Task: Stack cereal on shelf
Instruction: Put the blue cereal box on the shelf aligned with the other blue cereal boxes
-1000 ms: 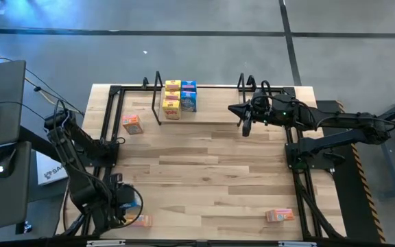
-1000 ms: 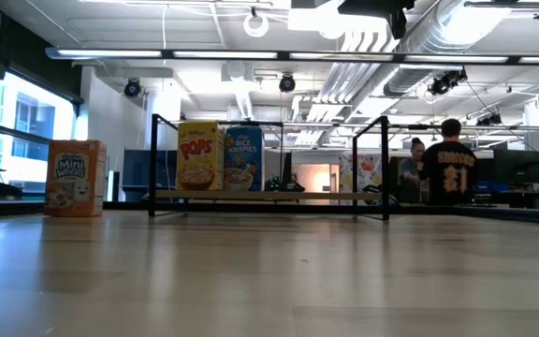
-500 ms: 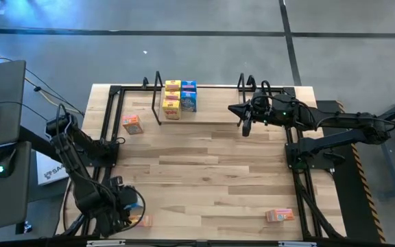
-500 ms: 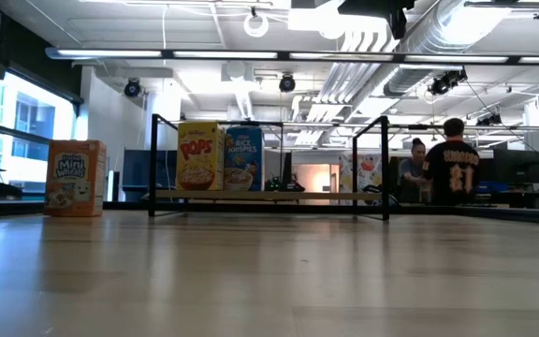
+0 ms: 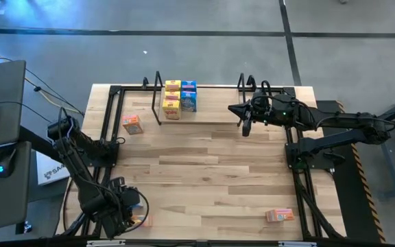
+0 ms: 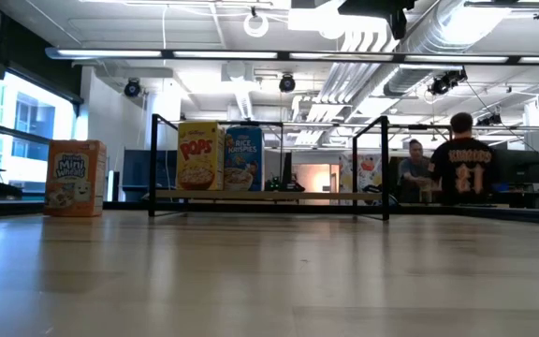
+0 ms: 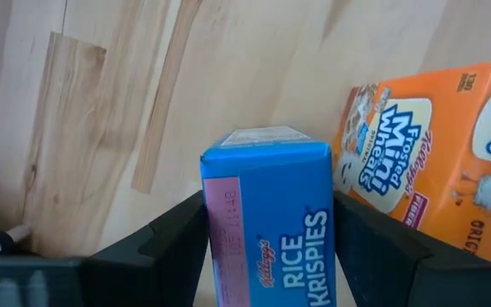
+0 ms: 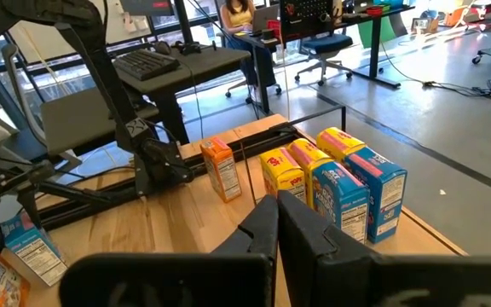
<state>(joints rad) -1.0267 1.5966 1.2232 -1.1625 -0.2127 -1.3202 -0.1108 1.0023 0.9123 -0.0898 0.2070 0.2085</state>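
About to grip blue cereal box [image 7: 271, 226] at surface's near-left corner — left end effector [image 7: 267, 256] part open around its sides. Lift straight, clearing adjacent orange box [image 7: 429, 158]. Right end effector [image 5: 244, 126] closed, empty — beside shelf [image 5: 204, 122].

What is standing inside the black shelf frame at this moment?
Inside the shelf stand five cereal boxes at its left end: three yellow and two blue. From table height only the front pair shows; the other three are covered behind them.
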